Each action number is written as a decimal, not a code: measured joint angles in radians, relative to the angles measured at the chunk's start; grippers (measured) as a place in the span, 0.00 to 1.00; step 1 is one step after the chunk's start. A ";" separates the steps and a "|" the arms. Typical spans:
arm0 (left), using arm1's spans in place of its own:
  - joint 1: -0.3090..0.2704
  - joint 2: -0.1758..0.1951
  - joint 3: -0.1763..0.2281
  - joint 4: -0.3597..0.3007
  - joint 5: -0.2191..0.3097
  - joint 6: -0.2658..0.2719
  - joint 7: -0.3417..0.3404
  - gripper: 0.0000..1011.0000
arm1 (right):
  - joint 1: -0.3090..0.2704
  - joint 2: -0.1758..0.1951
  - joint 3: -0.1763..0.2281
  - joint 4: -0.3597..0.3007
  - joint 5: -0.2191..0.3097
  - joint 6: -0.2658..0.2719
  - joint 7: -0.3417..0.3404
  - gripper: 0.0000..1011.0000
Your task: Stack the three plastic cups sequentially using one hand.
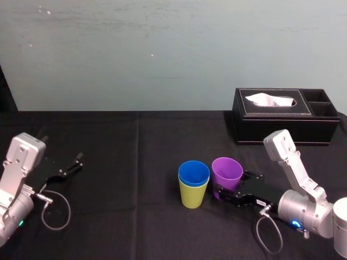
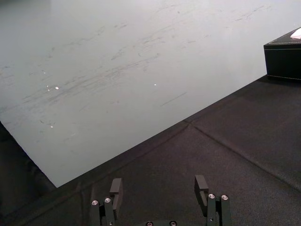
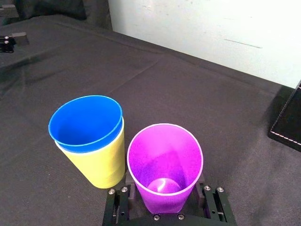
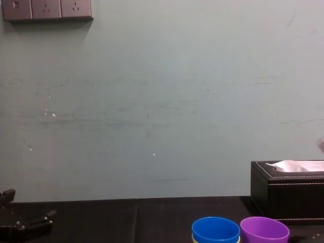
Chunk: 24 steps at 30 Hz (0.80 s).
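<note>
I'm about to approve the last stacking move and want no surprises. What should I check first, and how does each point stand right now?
1. Blue smooth plastic cup nested in the yellow-green plastic cup: ok.
2. Purple plastic cup upright, mouth up, empty: ok.
3. Right gripper placed around the purple cup's lower part: ok.
4. Grip closed firmly on the purple cup: cannot tell.
5. Two-cup stack close beside the purple cup, with nothing between them: ok.
6. Left gripper open and parked at the far left of the table, and the black tissue box behind, both apart from the cups: ok.
</note>
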 joint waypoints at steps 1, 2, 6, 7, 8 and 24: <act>0.000 0.000 0.000 0.000 0.000 0.000 0.000 0.99 | 0.000 0.000 0.000 0.000 0.000 0.000 0.000 0.70; 0.000 0.000 0.000 0.000 0.000 0.000 0.000 0.99 | 0.000 0.000 0.000 0.000 0.000 0.000 0.000 0.70; 0.000 0.000 0.000 0.000 0.000 0.000 0.000 0.99 | 0.000 0.000 0.000 -0.002 0.000 0.001 0.000 0.70; 0.000 0.000 0.000 0.000 0.000 0.000 0.000 0.99 | -0.001 0.001 0.001 -0.004 0.001 0.002 0.000 0.70; 0.000 0.000 0.000 0.000 0.000 0.000 0.000 0.99 | -0.001 0.001 0.003 -0.006 0.001 0.003 0.000 0.70; 0.000 0.000 0.000 0.000 0.000 0.000 0.000 0.99 | 0.031 0.032 0.035 -0.115 0.065 0.109 0.007 0.70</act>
